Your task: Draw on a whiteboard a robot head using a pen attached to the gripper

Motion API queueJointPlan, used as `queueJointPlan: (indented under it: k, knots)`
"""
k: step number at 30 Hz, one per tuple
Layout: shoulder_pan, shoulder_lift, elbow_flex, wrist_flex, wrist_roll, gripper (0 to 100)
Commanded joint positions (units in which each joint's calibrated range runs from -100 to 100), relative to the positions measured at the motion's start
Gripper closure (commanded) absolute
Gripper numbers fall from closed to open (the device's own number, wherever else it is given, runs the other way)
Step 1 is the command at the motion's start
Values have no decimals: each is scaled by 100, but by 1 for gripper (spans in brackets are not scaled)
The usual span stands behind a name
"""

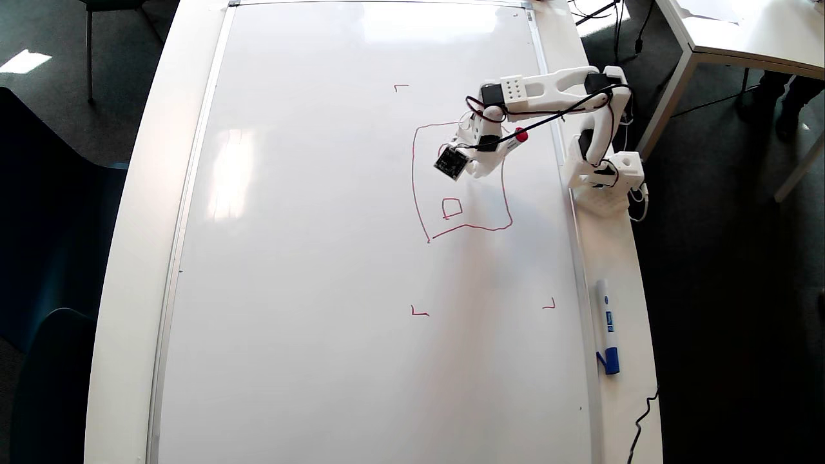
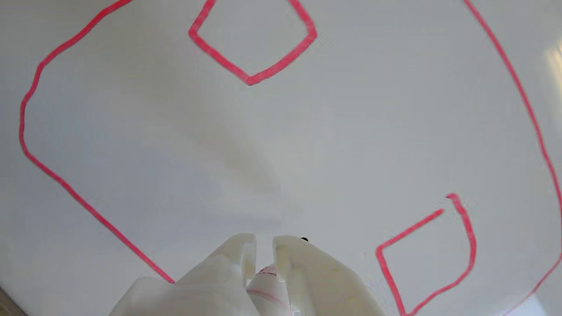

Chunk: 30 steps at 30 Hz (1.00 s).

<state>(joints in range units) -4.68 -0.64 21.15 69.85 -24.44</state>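
The whiteboard [image 1: 322,258] covers most of the table. The robot head [image 1: 413,167] is a wobbly red square outline at the upper right with a small square inside near its bottom. My gripper [image 1: 478,165] hangs over the upper part of the outline, shut on the pen [image 1: 519,136], whose red end sticks out toward the arm. In the wrist view the gripper [image 2: 263,248] enters from the bottom with the pen [image 2: 263,285] between the jaws, over the board [image 2: 281,153]. The red lines [image 2: 250,80] show two small squares inside the outline. The pen tip is hidden.
The arm's base [image 1: 606,183] stands on the table's right edge beside the board. A white marker with a blue cap [image 1: 608,328] lies below it. Small red corner marks [image 1: 419,312] sit around the drawing. Another table [image 1: 741,32] stands top right.
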Motion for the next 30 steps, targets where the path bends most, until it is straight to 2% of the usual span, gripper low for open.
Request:
queueJointPlan:
  k: [1, 12, 30]
  knots:
    - [-251, -276, 68, 0, -12, 99]
    - [-656, -276, 5, -78, -23, 99]
    - [-560, 59, -4, -165, -23, 99]
